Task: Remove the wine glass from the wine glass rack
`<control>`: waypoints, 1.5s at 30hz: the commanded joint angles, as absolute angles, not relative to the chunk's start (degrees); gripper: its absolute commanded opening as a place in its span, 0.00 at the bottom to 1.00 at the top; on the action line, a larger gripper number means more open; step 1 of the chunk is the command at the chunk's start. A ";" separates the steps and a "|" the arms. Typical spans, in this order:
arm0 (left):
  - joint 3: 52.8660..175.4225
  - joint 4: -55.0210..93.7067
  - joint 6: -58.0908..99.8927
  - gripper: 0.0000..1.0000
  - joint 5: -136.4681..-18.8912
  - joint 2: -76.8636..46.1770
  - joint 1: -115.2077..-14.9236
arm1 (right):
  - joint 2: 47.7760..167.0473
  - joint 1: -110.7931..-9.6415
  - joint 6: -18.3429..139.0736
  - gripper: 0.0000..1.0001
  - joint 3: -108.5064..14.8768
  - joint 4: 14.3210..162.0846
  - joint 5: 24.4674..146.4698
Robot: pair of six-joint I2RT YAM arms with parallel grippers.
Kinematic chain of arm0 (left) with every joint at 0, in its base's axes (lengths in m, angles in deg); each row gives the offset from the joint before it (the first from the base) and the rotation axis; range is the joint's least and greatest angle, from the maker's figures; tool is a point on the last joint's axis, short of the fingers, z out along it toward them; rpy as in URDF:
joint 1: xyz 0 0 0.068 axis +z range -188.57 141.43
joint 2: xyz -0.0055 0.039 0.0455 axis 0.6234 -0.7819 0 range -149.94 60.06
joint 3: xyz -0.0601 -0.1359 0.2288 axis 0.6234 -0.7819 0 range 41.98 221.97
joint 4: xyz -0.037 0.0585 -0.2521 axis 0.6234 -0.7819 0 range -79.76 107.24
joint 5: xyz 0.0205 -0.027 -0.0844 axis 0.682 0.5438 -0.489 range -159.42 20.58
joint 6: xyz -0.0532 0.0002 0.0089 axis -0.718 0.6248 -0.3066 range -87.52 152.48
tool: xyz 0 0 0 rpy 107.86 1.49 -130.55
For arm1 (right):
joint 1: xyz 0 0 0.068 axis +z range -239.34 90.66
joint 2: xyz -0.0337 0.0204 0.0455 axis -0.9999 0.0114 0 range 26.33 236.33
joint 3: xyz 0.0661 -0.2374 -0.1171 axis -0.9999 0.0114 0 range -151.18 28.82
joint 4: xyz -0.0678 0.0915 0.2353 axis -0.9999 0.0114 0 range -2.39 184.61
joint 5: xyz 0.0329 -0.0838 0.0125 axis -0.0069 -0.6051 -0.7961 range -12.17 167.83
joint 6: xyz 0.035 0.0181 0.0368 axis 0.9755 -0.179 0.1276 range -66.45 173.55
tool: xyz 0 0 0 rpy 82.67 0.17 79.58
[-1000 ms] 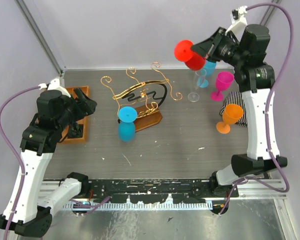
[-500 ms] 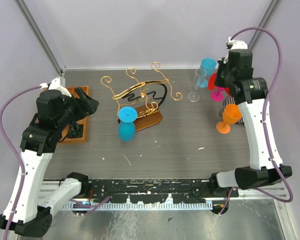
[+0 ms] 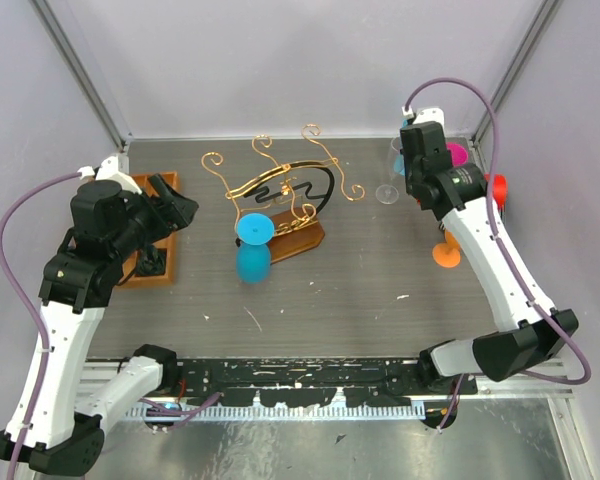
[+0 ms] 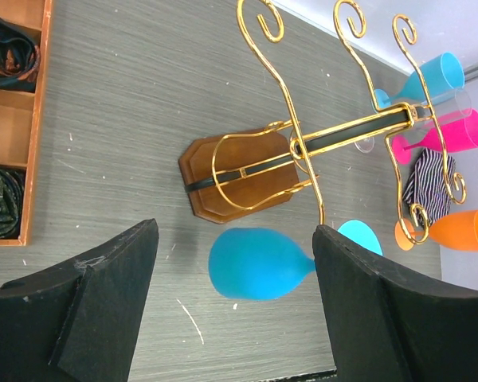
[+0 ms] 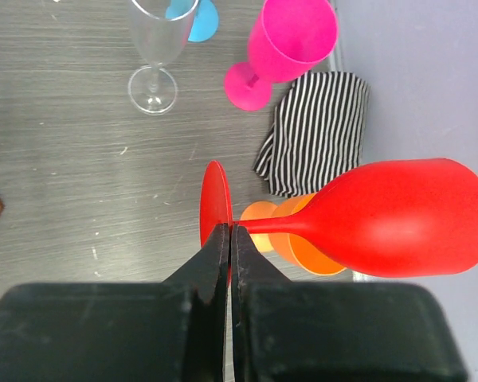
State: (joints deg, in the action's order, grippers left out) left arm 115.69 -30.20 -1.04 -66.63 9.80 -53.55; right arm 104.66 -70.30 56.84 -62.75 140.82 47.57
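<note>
The red glass (image 5: 390,219) is held by the right gripper (image 5: 229,239), whose jaws are pinched thin on the stem just beside the foot. It is well apart from the rack (image 4: 239,159), over the orange glass (image 5: 307,253) and striped cloth (image 5: 315,127) at the table's right side. A blue glass (image 4: 259,263) is hung on the rack (bowl down). The left gripper (image 3: 177,200) is spread wide and empty, near the tray (image 4: 12,127).

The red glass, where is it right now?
In the right wrist view, the red glass hangs sideways, pinched near its foot by the right gripper, over the orange glass beside the striped cloth.
</note>
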 commanded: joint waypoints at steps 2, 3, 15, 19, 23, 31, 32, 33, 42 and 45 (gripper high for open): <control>114.29 -28.35 -1.62 0.85 -67.58 10.36 -53.28 | 105.60 -67.24 51.76 0.01 -61.25 134.51 33.50; 114.23 -28.37 -1.62 0.85 -67.52 10.46 -53.28 | 105.61 -66.95 50.56 0.01 -60.24 133.18 32.32; 113.56 -28.43 -1.85 0.85 -67.99 11.20 -53.32 | 109.00 -66.56 36.05 0.01 -48.23 110.36 27.21; 113.93 -29.43 -1.02 0.85 -67.05 11.67 -53.31 | 112.56 -66.56 32.58 0.01 -50.15 106.65 27.04; 114.17 -29.69 -0.57 0.85 -66.16 12.15 -53.32 | 113.86 -66.84 28.32 0.01 -50.36 102.79 27.03; 113.79 -29.65 -1.16 0.85 -66.77 12.00 -53.31 | 109.30 -66.82 24.90 0.01 -40.47 95.58 28.84; 113.66 -29.47 -1.24 0.85 -67.09 11.94 -53.25 | 108.73 -66.77 24.90 0.01 -38.94 94.89 28.58; 113.59 -29.38 -1.39 0.85 -67.19 11.83 -53.29 | 108.24 -66.64 25.16 0.01 -37.58 94.56 28.41; 113.09 -29.05 -1.68 0.85 -67.56 11.81 -53.29 | 101.23 -60.55 24.69 0.01 -28.95 90.47 25.25; 112.86 -28.82 -1.97 0.85 -67.75 12.00 -53.33 | 99.90 -57.73 23.47 0.01 -27.56 88.58 23.10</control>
State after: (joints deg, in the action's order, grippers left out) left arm 113.81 -29.79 -1.54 -67.07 11.64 -53.55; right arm 103.98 -61.05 25.30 -28.17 95.25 27.55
